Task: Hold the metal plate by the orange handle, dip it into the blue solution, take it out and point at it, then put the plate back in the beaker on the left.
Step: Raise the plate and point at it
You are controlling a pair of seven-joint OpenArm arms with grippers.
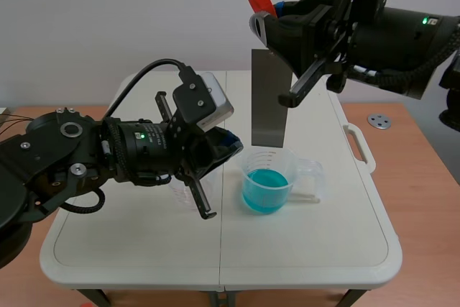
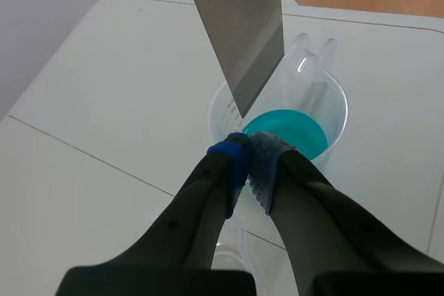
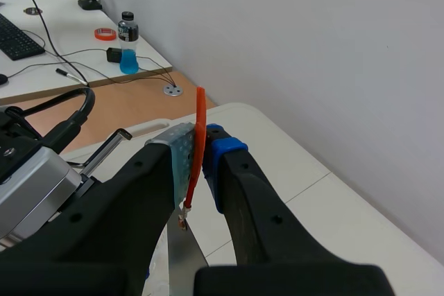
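A grey metal plate hangs upright above the beaker of blue solution. My right gripper is shut on its orange handle; in the right wrist view the thin orange handle sits pressed between the pads. My left gripper is shut on nothing, its tips just below the plate's lower edge and over the near rim of the beaker. A second clear beaker on the left is mostly hidden behind my left arm.
The white folding table has a moulded handle at its right edge. A round metal fitting lies on the wooden desk beyond. In the right wrist view, a bottle and tape roll sit on a far desk.
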